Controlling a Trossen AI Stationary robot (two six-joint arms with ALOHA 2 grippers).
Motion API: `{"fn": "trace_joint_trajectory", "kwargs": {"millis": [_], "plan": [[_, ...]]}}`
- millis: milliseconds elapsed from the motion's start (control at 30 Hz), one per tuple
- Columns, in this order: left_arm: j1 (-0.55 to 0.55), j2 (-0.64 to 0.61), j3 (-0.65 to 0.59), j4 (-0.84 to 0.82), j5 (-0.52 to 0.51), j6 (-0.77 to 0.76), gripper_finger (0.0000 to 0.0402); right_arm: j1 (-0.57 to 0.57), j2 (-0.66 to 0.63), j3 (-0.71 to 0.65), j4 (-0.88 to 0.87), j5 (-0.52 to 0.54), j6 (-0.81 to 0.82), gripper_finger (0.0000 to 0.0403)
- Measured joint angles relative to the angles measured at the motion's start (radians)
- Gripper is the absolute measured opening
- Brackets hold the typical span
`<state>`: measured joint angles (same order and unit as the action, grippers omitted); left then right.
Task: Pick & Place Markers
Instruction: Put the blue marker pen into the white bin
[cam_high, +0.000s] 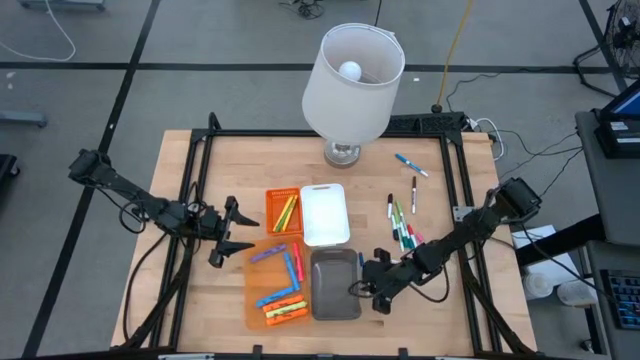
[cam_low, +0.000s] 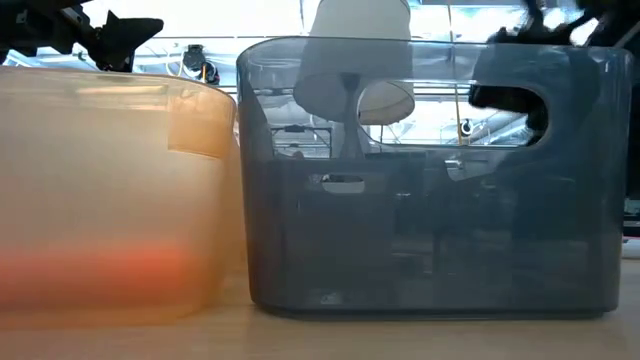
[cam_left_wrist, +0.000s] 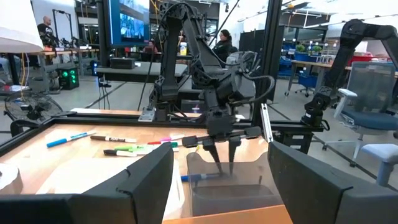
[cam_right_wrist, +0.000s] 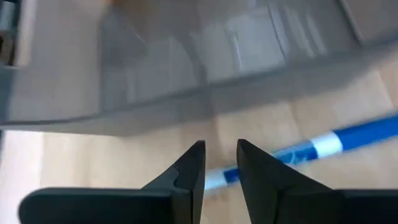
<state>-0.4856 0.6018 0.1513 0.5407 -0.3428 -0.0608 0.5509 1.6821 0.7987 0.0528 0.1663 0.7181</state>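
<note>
Blue marker (cam_right_wrist: 323, 146): lies flat on the wooden worktop (cam_high: 200, 310), just beside the grey tray (cam_high: 335, 285), on its right-arm side.
Right hand (cam_right_wrist: 220, 163): poised low over that marker, fingers slightly parted, pinching nothing yet.
Left hand (cam_high: 232, 232): spread wide, empty, waiting beside the orange tray (cam_high: 255, 310).
Other markers (cam_high: 405, 228): loose on the worktop near the right arm; several more already in the orange trays.
Advice: straddle the barrel squarely, lower until both fingers flank it, close mid-length, lift clear of the tray wall.
Risk: a round barrel may roll away.
</note>
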Motion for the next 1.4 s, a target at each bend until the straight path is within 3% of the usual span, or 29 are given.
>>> {"fn": "trace_joint_trajectory", "kwargs": {"millis": [333, 533, 633, 833, 1067, 1200, 1400], "plan": [[0.000, 0.000, 0.000, -0.009, 0.000, 0.000, 0.0267, 0.000, -0.092, 0.000, -0.213, 0.028, 0.102, 0.0079], [0.001, 0.000, 0.000, -0.012, 0.000, 0.000, 0.0267, 0.029, -0.145, 0.000, -0.321, 0.198, -0.040, 0.0079], [0.001, 0.000, 0.000, -0.014, 0.000, 0.000, 0.0267, 0.030, -0.143, -0.010, -0.364, 0.235, -0.076, 0.0079], [0.001, 0.000, 0.000, -0.014, 0.000, 0.000, 0.0267, 0.024, -0.144, -0.102, -0.290, 0.257, -0.077, 0.0079], [0.001, 0.000, 0.000, -0.014, 0.000, 0.000, 0.0267, 0.018, -0.149, -0.249, -0.069, 0.276, -0.065, 0.0079], [0.001, 0.000, 0.000, -0.014, 0.000, 0.000, 0.0267, 0.018, -0.147, -0.308, -0.065, 0.273, -0.075, 0.0078], [0.001, 0.000, 0.000, -0.014, 0.000, 0.000, 0.0267, 0.001, -0.147, -0.354, -0.079, 0.280, -0.097, 0.0031]]}}
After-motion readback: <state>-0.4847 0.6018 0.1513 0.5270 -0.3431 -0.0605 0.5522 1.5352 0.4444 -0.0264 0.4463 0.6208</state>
